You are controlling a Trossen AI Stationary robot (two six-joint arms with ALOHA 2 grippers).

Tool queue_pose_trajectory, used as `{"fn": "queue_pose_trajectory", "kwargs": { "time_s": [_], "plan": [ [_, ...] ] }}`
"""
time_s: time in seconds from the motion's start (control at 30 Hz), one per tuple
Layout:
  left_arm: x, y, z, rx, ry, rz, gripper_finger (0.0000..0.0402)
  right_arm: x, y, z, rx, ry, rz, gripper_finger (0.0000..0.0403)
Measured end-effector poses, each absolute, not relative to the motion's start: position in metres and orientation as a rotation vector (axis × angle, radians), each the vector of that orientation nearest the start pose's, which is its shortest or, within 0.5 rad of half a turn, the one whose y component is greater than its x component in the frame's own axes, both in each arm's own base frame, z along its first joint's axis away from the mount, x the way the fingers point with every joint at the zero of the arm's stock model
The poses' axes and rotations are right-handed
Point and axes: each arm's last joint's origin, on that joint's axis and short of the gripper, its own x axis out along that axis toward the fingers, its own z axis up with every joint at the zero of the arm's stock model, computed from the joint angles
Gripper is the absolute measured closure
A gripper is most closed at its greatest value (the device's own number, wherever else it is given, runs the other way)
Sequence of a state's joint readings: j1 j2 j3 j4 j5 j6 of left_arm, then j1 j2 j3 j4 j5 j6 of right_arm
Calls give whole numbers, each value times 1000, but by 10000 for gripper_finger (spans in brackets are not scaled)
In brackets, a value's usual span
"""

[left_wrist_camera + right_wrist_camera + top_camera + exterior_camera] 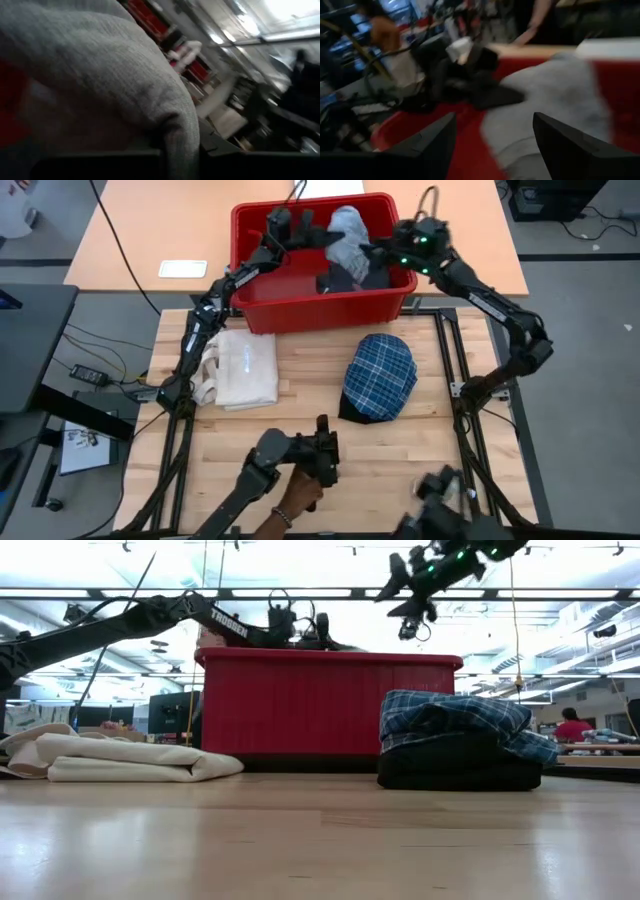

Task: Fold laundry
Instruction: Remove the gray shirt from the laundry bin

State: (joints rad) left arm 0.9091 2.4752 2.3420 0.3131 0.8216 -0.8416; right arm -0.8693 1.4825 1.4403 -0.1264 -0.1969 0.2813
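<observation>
High view: I have the left gripper (pixel 308 228) reached into the red bin (pixel 300 312), its jaws closed on the grey garment (pixel 347 235), which bunches up directly beyond them, so I can lift it out to the table for folding. My right gripper (pixel 383 252) hangs over the bin's other end, jaws wide and empty with the same garment just ahead, likely ready to take a second corner.

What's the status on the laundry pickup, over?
Left gripper shut on grey knit garment in red plastic bin. Right gripper open over bin. Plaid garment folded on table.
</observation>
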Motion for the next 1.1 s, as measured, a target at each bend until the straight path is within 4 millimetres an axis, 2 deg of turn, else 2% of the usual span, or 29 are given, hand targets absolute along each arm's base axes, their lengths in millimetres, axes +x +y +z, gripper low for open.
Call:
{"fn": "queue_pose_trajectory", "kwargs": {
  "time_s": [0.2,0.33,0.53,0.63,0.77,0.9,1.0,1.1],
  "plan": [
    [355,422,335,-721,-111,-227,370,178,-237,440,259,-69,-789,133],
    [357,408,348,-733,-79,-369,370,152,-229,453,243,-96,-845,133],
    [377,373,369,-761,-68,-488,370,130,-219,458,235,-60,-886,133],
    [399,345,373,-773,-19,-568,370,124,-217,459,230,-46,-890,133],
    [433,301,372,-793,57,-681,370,114,-212,461,236,-41,-875,133],
    [459,263,368,-791,102,-749,370,106,-208,462,247,-29,-859,133],
    [479,240,350,-809,165,-766,370,102,-204,461,269,-7,-839,133],
    [496,224,319,-823,248,-743,364,100,-201,459,292,18,-808,133]
  ]
}}
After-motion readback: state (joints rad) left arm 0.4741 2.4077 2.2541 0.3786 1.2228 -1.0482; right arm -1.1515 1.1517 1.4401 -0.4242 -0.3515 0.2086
